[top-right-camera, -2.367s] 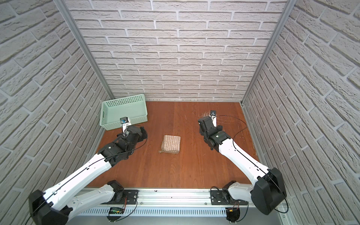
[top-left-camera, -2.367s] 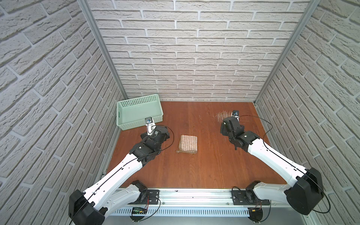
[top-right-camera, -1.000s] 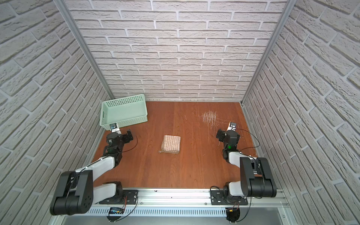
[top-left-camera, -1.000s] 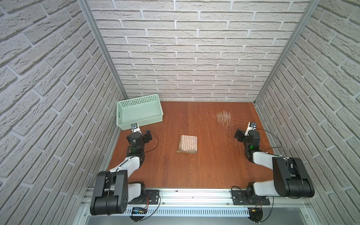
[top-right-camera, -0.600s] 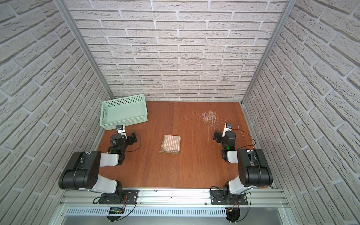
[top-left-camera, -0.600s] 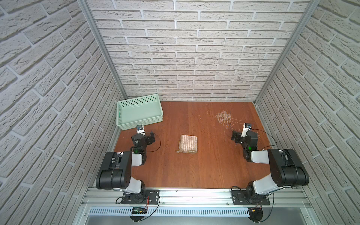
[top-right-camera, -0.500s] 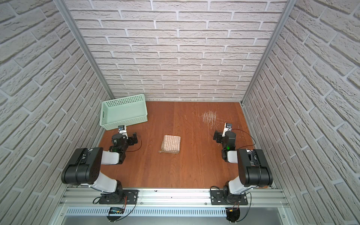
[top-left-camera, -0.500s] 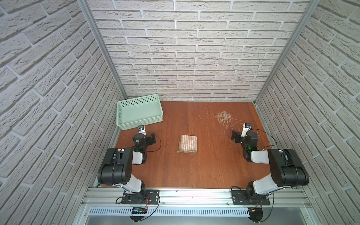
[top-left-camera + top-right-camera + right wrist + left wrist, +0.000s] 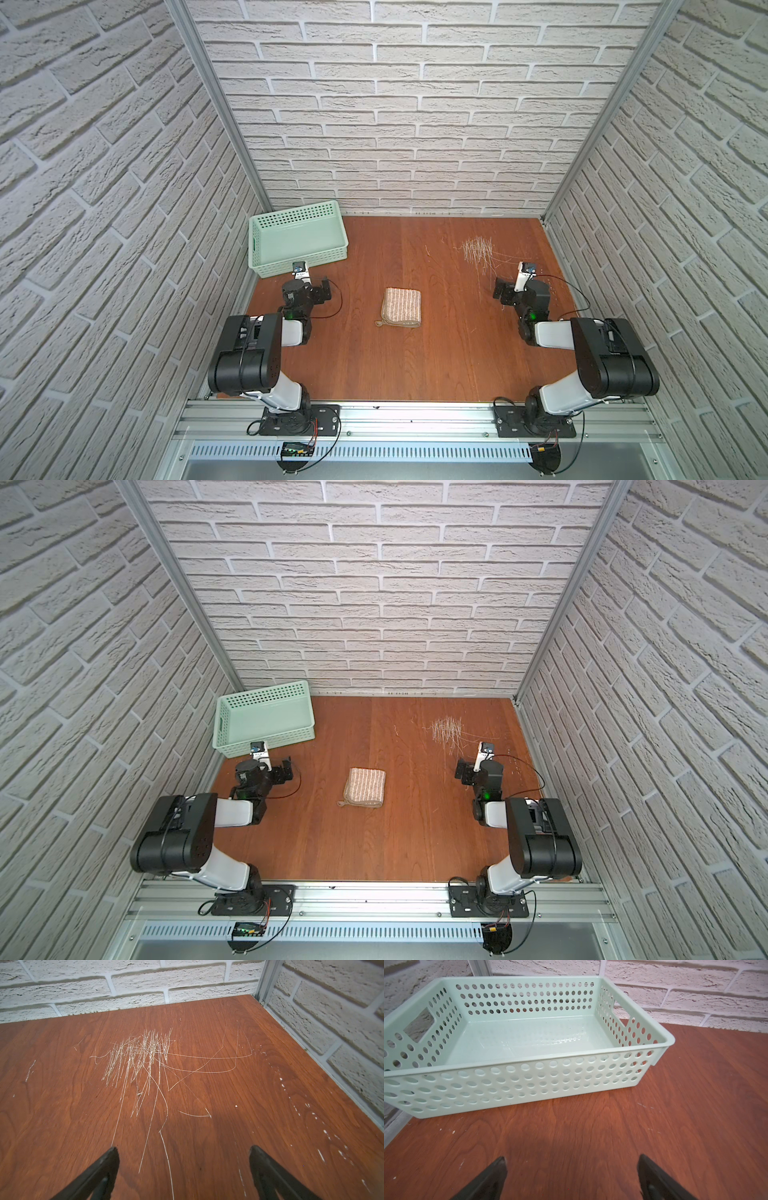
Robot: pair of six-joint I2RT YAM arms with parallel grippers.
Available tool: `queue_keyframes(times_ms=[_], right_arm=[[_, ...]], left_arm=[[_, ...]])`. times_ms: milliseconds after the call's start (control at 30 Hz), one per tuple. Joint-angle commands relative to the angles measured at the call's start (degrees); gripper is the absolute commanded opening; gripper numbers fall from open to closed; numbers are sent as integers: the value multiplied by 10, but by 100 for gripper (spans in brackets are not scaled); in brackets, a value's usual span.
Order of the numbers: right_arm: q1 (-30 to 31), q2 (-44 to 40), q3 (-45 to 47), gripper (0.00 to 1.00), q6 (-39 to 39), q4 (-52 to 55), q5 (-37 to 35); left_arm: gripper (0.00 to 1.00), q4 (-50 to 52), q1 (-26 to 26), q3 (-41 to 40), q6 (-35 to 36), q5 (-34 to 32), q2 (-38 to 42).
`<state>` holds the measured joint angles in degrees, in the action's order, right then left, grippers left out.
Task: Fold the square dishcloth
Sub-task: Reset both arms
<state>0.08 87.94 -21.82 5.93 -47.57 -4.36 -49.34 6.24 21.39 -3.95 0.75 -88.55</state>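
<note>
**Square dishcloth looks folded already, both arms pulled back**

Progress: the square dishcloth lies flat on the wooden table as a compact rectangle w/ stacked layers. Its beige edging and small loop are on the side nearest to the arm bases, and both top views show it the same way. I judge the folding itself is done. How many folds it has I cannot tell. What is left seems only the rest pos. of the arms, and they are approx. there.

Left gripper: jaws spread wide, nothing between them. The mint-green basket stands just ahead of it.

Right gripper: also spread wide, holding nothing. It faces a patch of pale scratches on the table.

The cloth is on the inner side of each gripper, approx. midway between them and well apart from both.

Vs. earlier: a couple of sec. before, both arms were stretched out over the table w/ the grippers nearer to the cloth. Now both are folded back close to their bases. The cloth did not move or change shape. Vs. half a sec. ago the pose is almost the same, so the arms seem settled.
</note>
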Motion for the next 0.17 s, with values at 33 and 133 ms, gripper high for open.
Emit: queue_keyframes(times_ms=[33,133], right_arm=[[5,-1,-9,99,-7,-16,-9],[5,-2,-8,99,-6,-16,-8]], left_arm=[[98,-5,5,9,0,16,-1],[98,-5,5,9,0,16,-1]])
